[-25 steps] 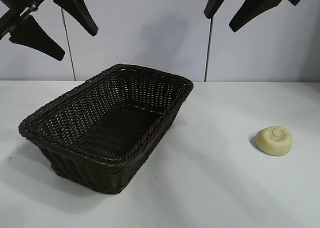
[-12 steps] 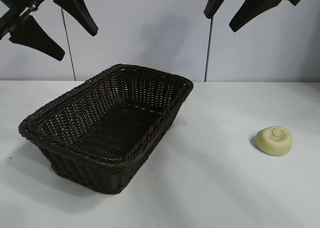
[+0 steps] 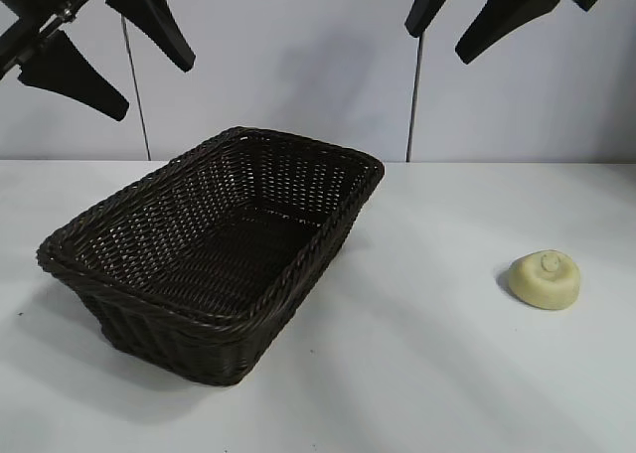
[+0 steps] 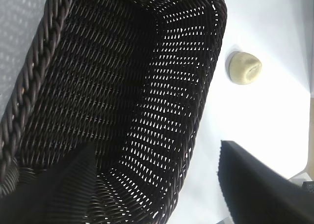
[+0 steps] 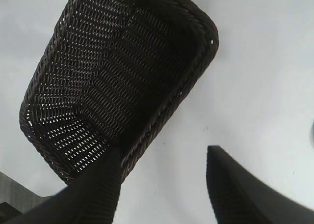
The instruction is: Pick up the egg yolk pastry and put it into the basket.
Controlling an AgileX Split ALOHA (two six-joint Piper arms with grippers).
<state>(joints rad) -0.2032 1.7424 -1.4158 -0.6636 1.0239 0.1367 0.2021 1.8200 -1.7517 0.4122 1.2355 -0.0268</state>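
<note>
The egg yolk pastry (image 3: 544,278), a small pale yellow domed bun with a knob on top, lies on the white table at the right; it also shows in the left wrist view (image 4: 244,68). The dark brown wicker basket (image 3: 328,220) stands at the left centre, empty, and shows in the left wrist view (image 4: 44,47) and the right wrist view (image 5: 196,67). My left gripper (image 3: 124,56) hangs open high above the basket's left side. My right gripper (image 3: 445,28) hangs open high above the table, between basket and pastry. Neither holds anything.
The white table (image 3: 417,374) runs wide in front of and between the basket and the pastry. A pale wall with two thin vertical rods (image 3: 414,95) stands behind.
</note>
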